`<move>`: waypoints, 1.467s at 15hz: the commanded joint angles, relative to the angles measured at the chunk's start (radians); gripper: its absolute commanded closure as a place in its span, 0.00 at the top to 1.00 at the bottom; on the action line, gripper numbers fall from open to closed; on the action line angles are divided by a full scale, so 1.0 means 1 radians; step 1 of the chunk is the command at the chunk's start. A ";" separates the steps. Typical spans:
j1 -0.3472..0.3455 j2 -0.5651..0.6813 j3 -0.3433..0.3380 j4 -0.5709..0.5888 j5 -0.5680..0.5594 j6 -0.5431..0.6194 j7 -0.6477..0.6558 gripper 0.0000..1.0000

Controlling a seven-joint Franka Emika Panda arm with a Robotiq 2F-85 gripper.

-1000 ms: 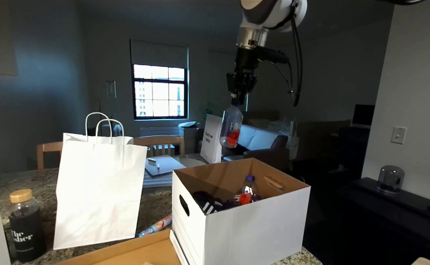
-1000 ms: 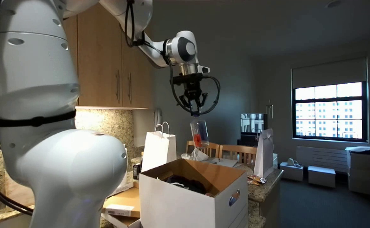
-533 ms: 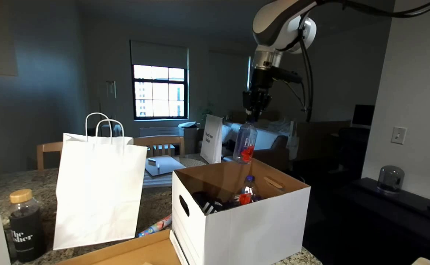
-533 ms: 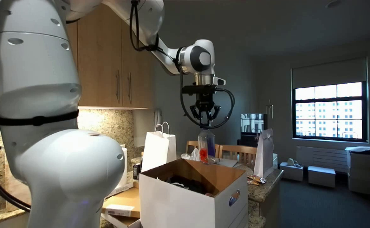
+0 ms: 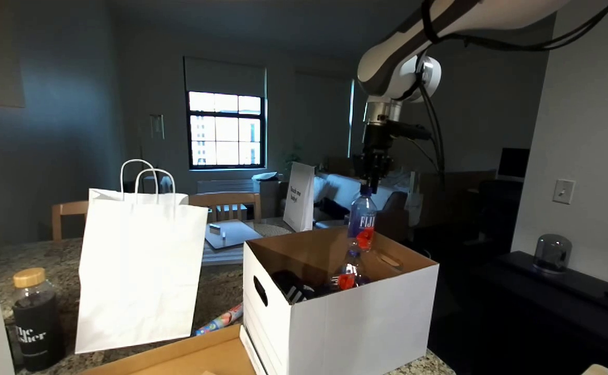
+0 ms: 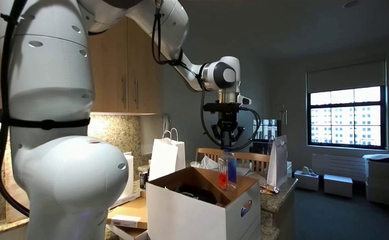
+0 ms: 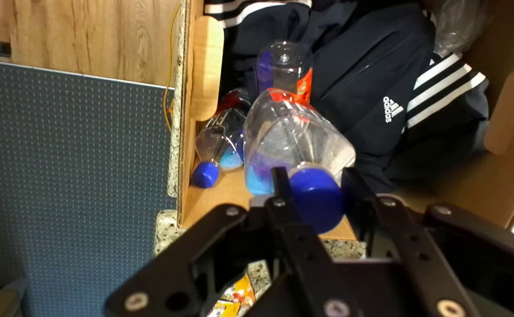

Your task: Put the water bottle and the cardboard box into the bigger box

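Clenched on the blue cap (image 7: 316, 200) of a clear water bottle (image 6: 227, 173), the robot's black gripper (image 7: 315, 178) holds it above the mouth of the bigger box (image 5: 356, 328), white outside and brown within, on a speckled stone counter (image 5: 22, 255). The bottle hangs close to upright, its red flower print low on the body and its base seen against the box's inner wall in both exterior views; whether that base sits below the rim cannot be told. Inside the box, the wrist view shows dark clothing (image 7: 353, 101) with white stripes and an Adidas logo, and another blue-capped bottle (image 7: 219, 145) beside it, close to the cardboard wall. Whether the two bottles touch is unclear. In an exterior view, a white paper bag (image 5: 142, 281) with twin handles stands near the box, with a dark jar (image 5: 38, 323) topped by a wooden lid on the bag's other side and a shallow brown cardboard tray (image 5: 189, 359) just beside the box. A bright window (image 5: 225, 130), its shade (image 5: 225, 75) partly lowered, shows in the wall at the back of the room.
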 commanded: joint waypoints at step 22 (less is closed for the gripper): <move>-0.038 0.140 0.036 0.067 -0.003 -0.005 -0.028 1.00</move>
